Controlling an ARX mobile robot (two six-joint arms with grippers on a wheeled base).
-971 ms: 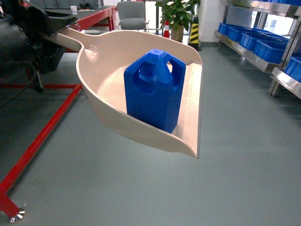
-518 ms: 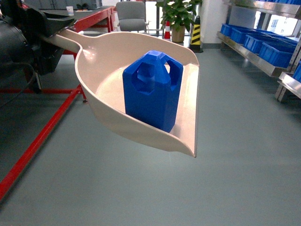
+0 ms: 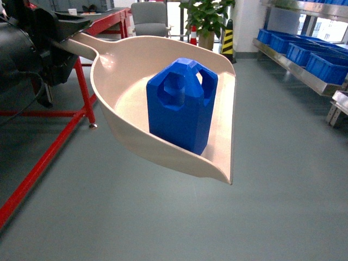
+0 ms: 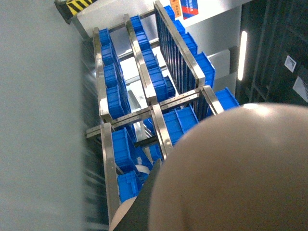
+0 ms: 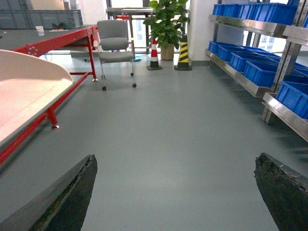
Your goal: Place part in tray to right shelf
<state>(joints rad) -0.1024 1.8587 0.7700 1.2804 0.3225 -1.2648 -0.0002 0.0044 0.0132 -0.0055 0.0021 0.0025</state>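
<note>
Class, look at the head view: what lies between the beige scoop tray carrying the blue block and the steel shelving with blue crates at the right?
Only bare grey floor lies between the beige scoop tray and the steel shelving; the head view shows this.

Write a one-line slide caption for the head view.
Small bright blue plastic block standing upright in a beige plastic dustpan-shaped tray, carried by its handle over grey floor, steel racks of blue crates at right.
</note>
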